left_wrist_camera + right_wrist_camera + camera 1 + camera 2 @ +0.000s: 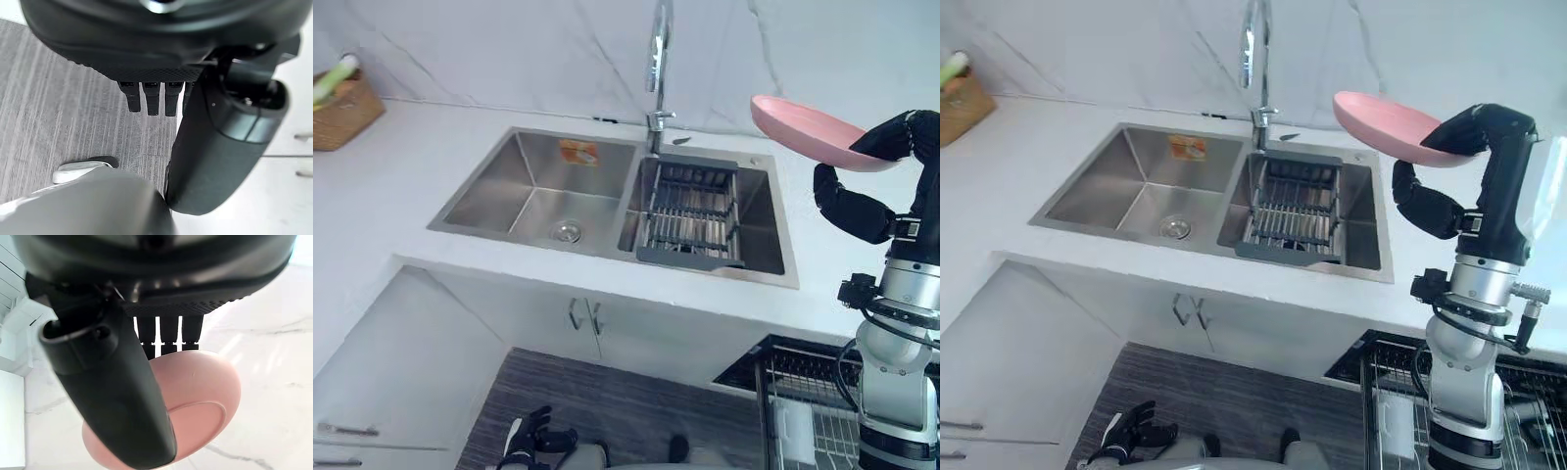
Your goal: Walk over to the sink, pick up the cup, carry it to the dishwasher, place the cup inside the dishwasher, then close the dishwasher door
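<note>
Task thing: shallow, smooth pink dish (pixel 803 129) (a plate or low bowl rather than the cup of the task sentence).
Whereabouts: lifted clear, in the air to the right of the stainless-steel double-basin sink (pixel 538 191), above the white stone surface (pixel 391 186); touching neither.
Look: round, thin-rimmed, empty, tilted; raised foot ring on the underside in the right wrist view; no chip or dirt visible.
Right robot hand (pixel 1479 129): clamped on the dish's near rim, fingers (pixel 168 330) hooked over one face, thumb (pixel 112 396) pressed across the underside.
Left robot hand (pixel 530 433): low beside the body over the grey wood-grain floor (pixel 607 392), fingers loosely straight, holding nothing.
Done: arrival at the sink; pickup.
Left: carry to the dishwasher, placing inside, closing the door.
Dishwasher: probably the dark opening with the wire rack (pixel 803 411) at lower right, below the surface; open, going by the rack on show.
Sink contents: grey slatted draining rack (pixel 690 211) in the right basin; left basin bare but for the drain and an orange label on its back wall; tall chrome tap (pixel 658 59) behind.
Progress: about the first third, as a judgement.
Handling: rigid and light, yet gripped by one edge only, so liable to swing or slip during the turn toward the dishwasher.
</note>
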Tool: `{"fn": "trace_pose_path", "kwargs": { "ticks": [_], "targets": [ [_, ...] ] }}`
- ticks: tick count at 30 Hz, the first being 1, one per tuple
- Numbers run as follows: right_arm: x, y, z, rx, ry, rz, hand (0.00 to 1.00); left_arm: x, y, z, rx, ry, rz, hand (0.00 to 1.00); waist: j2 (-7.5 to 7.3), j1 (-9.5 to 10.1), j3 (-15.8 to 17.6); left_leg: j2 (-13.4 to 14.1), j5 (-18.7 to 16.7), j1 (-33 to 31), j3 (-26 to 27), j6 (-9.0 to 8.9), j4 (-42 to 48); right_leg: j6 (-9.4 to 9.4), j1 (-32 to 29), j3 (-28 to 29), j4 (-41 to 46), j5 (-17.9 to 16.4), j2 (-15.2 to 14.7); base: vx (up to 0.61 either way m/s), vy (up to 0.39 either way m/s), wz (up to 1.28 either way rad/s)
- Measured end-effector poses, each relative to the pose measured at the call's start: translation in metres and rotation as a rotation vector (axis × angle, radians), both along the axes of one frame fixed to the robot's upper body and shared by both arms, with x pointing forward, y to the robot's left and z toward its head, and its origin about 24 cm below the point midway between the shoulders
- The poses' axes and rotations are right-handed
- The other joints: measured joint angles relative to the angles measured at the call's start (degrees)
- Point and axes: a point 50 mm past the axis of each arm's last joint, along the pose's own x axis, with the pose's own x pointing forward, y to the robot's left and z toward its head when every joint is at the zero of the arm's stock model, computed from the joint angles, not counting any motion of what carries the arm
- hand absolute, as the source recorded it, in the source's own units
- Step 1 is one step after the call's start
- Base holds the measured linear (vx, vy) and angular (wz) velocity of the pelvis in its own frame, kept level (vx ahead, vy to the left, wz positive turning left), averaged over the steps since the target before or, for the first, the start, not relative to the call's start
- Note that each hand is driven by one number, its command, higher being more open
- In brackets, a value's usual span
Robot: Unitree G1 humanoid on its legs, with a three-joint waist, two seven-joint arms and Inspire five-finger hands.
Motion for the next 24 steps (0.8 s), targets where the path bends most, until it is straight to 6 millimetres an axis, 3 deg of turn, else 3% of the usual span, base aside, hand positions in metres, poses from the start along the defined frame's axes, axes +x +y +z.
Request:
{"fn": "trace_pose_path", "kwargs": {
  "ticks": [4, 5, 6, 7, 10, 12, 13, 14, 18, 24],
  "targets": [
    [0.001, -0.002, -0.002, -0.024, 0.020, -0.052, 0.30, 0.002, 0.002, 0.001, 0.005, -0.014, 0.013, 0.90, -0.03, -0.87, 1.6, 0.4, -2.8, -0.9, 8.2, 2.02, 3.8, 1.36, -4.5, 8.4, 2.0, 1.1, 0.8, -0.06, 0.140, -1.24],
    [0.003, -0.004, -0.005, -0.023, 0.035, -0.070, 0.30, 0.003, 0.003, 0.002, 0.008, -0.018, 0.019, 0.90, 0.06, -1.98, 2.1, 0.8, -3.2, -1.3, 9.9, 2.81, 4.3, -0.51, -5.1, 8.3, 1.9, 0.3, 0.4, -0.10, 0.163, -0.62],
    [0.004, -0.005, -0.007, -0.027, 0.048, -0.083, 0.30, 0.004, 0.002, 0.002, 0.007, -0.018, 0.024, 0.90, 0.20, -2.05, 2.3, 1.1, -3.2, -1.3, 11.1, 3.51, 4.2, -1.71, -5.2, 7.1, 1.8, 0.0, 0.0, -0.12, 0.180, -0.87],
    [0.005, -0.005, -0.009, -0.035, 0.065, -0.096, 0.30, 0.004, 0.002, 0.001, 0.004, -0.017, 0.036, 0.90, 0.53, -1.54, 3.2, 2.0, -3.3, -0.4, 13.8, 4.09, 3.9, -2.29, -6.9, 3.1, 8.1, -1.2, -1.5, -0.12, 0.164, -0.87],
    [0.007, 0.004, -0.019, -0.081, 0.115, -0.078, 0.30, 0.005, 0.002, 0.002, 0.007, -0.017, 0.035, 0.90, 0.24, -1.57, 3.2, 2.0, -3.6, 0.8, 17.7, 4.35, 3.0, -2.34, -6.4, -4.2, 20.0, -7.5, -5.1, -0.03, 0.072, -0.78],
    [0.005, 0.007, -0.025, -0.110, 0.143, -0.075, 0.30, 0.007, 0.003, 0.002, 0.011, -0.023, 0.028, 0.90, -0.32, -1.53, 2.9, 2.0, -3.8, 0.5, 19.5, 3.95, 3.0, -0.85, -3.2, -5.5, 16.2, -9.8, -5.7, 0.02, -0.038, -0.53],
    [0.004, 0.007, -0.030, -0.121, 0.172, -0.077, 0.30, 0.008, 0.003, 0.003, 0.013, -0.026, 0.028, 0.90, -0.41, -1.47, 2.7, 2.1, -4.0, 0.1, 20.1, 3.49, 3.4, 1.51, -1.5, -5.7, 11.2, -10.0, -5.5, 0.01, -0.090, -0.33],
    [0.002, 0.004, -0.040, -0.131, 0.225, -0.098, 0.30, 0.006, 0.002, 0.002, 0.012, -0.014, 0.024, 0.90, 0.33, -1.82, 2.2, 2.9, -3.7, 0.2, 20.0, 3.00, 3.4, 1.57, -0.3, -5.8, 8.3, -8.3, -4.3, 0.04, -0.090, -0.24],
    [-0.005, -0.008, -0.066, -0.109, 0.361, -0.158, 0.30, 0.001, 0.003, 0.000, 0.018, 0.002, 0.030, 0.90, 0.63, -1.92, 1.3, 4.3, -3.4, 1.4, 19.7, 2.42, 1.8, 0.91, 2.2, -3.8, 2.3, -5.0, -1.8, 0.09, -0.082, -0.34],
    [-0.022, -0.019, -0.085, -0.041, 0.436, -0.239, 0.30, -0.012, 0.000, -0.003, 0.021, 0.041, 0.028, 0.90, 0.68, -3.30, -0.1, 3.2, -3.0, 4.8, 19.9, 2.17, -1.4, 1.50, 5.1, -2.4, -1.8, -3.7, -1.9, 0.05, 0.013, -0.14]
  ]
}}
